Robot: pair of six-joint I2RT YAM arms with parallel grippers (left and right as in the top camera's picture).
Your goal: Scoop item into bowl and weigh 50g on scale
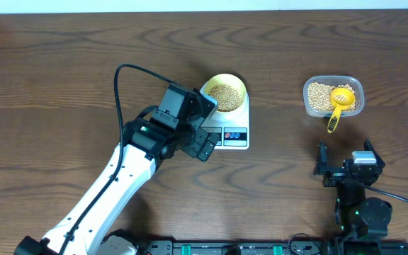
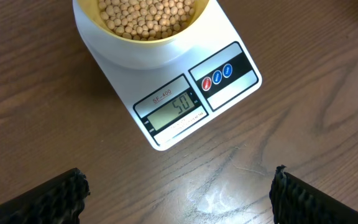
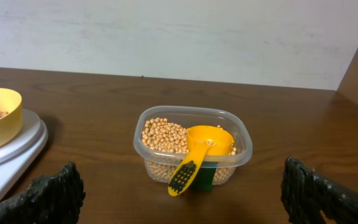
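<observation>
A: So, where do the beans (image 2: pixel 145 15) sit?

B: A heap of them fills the pale yellow bowl (image 1: pixel 243 86), and the bowl stands on the round platform of the white scale (image 1: pixel 241 140), just above the middle of the overhead frame. More beans lie in the clear container (image 3: pixel 241 134) at the upper right of that view, well apart from the scale.

A: And the scale itself?

B: Seen from the left wrist, it runs slantwise from the top of the frame toward the centre. Its display (image 2: pixel 174 107) reads 50, as far as I can make out, and the coloured buttons (image 2: pixel 217 76) sit just to the right of it.

A: How does the left claw (image 2: pixel 179 182) stand?

B: Wide apart and holding nothing. Its dark fingertips show in the two lower corners of the wrist view, with bare brown table (image 2: pixel 30 124) between them, below the scale's near edge.

A: The right claw (image 1: pixel 346 154)?

B: Also spread wide and empty, at the lower right of the overhead frame, facing the container from a distance.

A: Anything else in that container?

B: A bright yellow scoop (image 3: pixel 194 158) rests in it, cup on the beans, handle hanging out over the near rim toward the lower part of the frame.
</observation>
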